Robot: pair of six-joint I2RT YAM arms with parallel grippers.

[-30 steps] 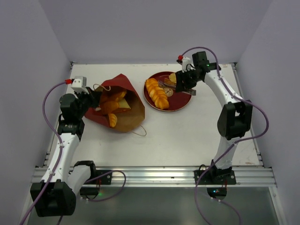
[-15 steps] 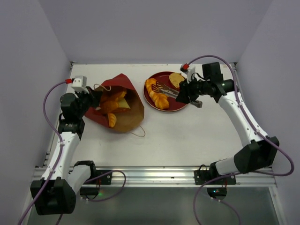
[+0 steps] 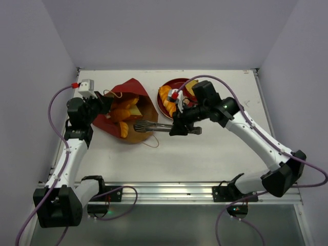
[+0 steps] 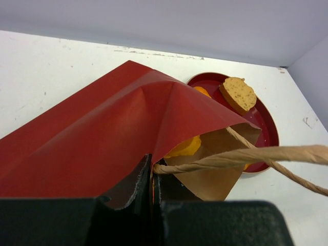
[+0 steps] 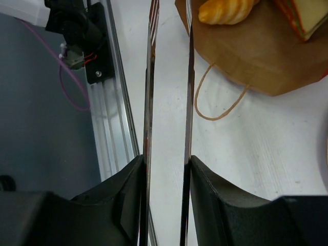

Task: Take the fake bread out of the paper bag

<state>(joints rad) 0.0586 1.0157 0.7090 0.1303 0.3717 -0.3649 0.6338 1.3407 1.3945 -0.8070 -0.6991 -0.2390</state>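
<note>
The dark red paper bag (image 3: 134, 97) lies on its side at the left, its brown mouth facing right. Several golden pieces of fake bread (image 3: 123, 115) sit inside it. My left gripper (image 3: 102, 105) is shut on the bag's upper edge (image 4: 102, 133), beside the cord handle (image 4: 230, 156). My right gripper (image 3: 182, 125) is shut on metal tongs (image 3: 151, 126) whose tips reach the bag's mouth with nothing between them. In the right wrist view, the tongs (image 5: 152, 77) point toward a roll (image 5: 225, 10) and a sandwich wedge (image 5: 305, 15).
A round dark red plate (image 3: 174, 83) behind the right arm holds a braided loaf (image 3: 166, 97) and a round slice (image 4: 238, 93). A loose cord handle (image 5: 220, 102) lies on the table before the bag. The aluminium rail (image 3: 169, 189) runs along the near edge.
My right arm has swung left from the plate to the bag's mouth, carrying the tongs, whose blades have narrowed. The left gripper keeps its hold on the bag.
</note>
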